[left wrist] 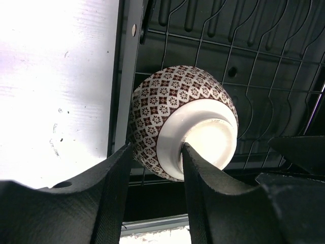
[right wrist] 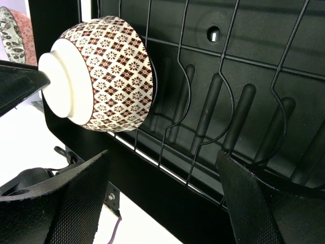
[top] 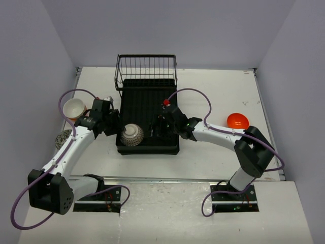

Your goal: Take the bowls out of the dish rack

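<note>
A brown-and-white patterned bowl (top: 132, 134) (left wrist: 172, 101) (right wrist: 111, 71) rests upside down in the near left corner of the black dish rack (top: 147, 101) (left wrist: 264, 66) (right wrist: 254, 51), its white foot facing up. My left gripper (top: 118, 131) (left wrist: 155, 147) is shut on this bowl. One finger presses the patterned outer wall and the other sits inside the foot ring. My right gripper (top: 160, 127) (right wrist: 161, 152) hovers open over the rack's near edge, right of the bowl, with nothing between its fingers.
A white bowl (top: 74, 107) and a grey patterned bowl (top: 63, 138) sit on the table left of the rack. An orange bowl (top: 237, 121) lies to the right. The upright wire basket (top: 146, 68) stands at the rack's far end.
</note>
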`<state>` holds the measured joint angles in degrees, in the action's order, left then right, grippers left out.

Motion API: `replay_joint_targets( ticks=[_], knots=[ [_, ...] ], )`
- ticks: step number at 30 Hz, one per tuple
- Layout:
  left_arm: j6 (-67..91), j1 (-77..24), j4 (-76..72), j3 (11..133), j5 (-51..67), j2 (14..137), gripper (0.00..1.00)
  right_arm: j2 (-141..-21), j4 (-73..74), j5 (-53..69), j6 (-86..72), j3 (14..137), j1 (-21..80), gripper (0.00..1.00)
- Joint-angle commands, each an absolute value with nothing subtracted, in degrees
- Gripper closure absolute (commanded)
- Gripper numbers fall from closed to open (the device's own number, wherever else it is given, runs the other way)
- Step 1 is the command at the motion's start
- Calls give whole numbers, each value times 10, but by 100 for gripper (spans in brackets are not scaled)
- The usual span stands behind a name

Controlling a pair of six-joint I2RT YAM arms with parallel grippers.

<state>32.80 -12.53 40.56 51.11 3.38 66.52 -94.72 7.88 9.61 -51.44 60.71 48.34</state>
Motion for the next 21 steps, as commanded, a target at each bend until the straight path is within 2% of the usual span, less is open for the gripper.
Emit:
replay_joint_targets(
  ticks=[1, 10, 21],
  knots=[
    [304, -120, 455, 518, -45, 661, 54, -932, 57, 106, -512, 616, 482, 15],
    [309, -120, 443, 507, -32, 664, 62, -959, -44, 180, -527, 620, 482, 11],
    [311, -120, 435, 508, -24, 673, 61, -1028, -90, 247, -538, 664, 482, 11]
  ],
)
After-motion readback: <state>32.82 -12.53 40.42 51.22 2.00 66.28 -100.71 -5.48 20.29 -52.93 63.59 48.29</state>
